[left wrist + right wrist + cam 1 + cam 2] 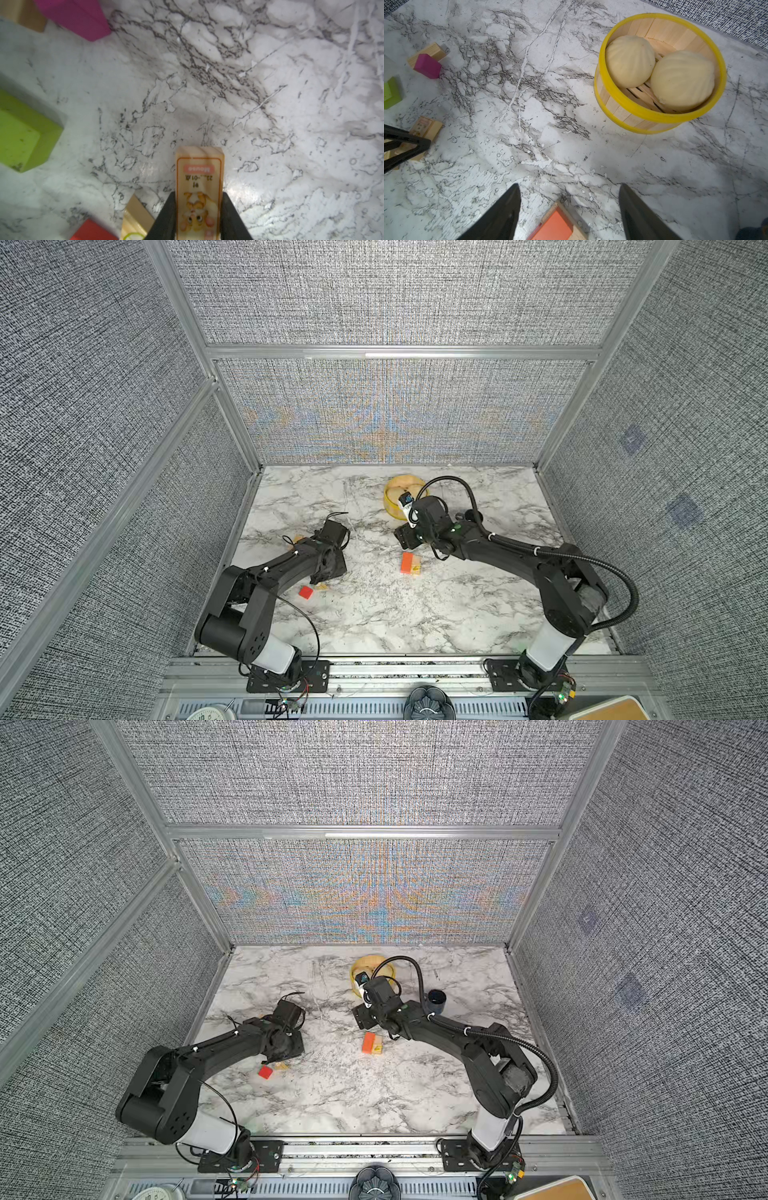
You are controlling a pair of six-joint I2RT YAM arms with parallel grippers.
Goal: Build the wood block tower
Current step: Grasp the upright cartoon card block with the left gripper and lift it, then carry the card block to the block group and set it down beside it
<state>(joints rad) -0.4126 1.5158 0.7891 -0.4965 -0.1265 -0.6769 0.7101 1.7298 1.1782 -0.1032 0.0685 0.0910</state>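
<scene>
In the left wrist view my left gripper [199,195] is shut on a tan wood slab [199,166] with a mouse picture, a black finger against each long side. Around it lie a lime-green block [22,133], a pink block [76,16], a red cube [93,230] and a plain tan block [135,216]. My right gripper [569,187] hangs open above an orange slab [554,224], which lies on a tan block [417,569] near the table's middle. Both top views show the orange slab [368,1043] and the red cube [306,592]; the left jaws are hidden under the wrist there.
A yellow-rimmed steamer basket [660,119] with two buns stands at the back, just beyond my right wrist. A dark mug [436,1000] sits behind the right arm. Grey fabric walls close in the marble table [415,614] on three sides.
</scene>
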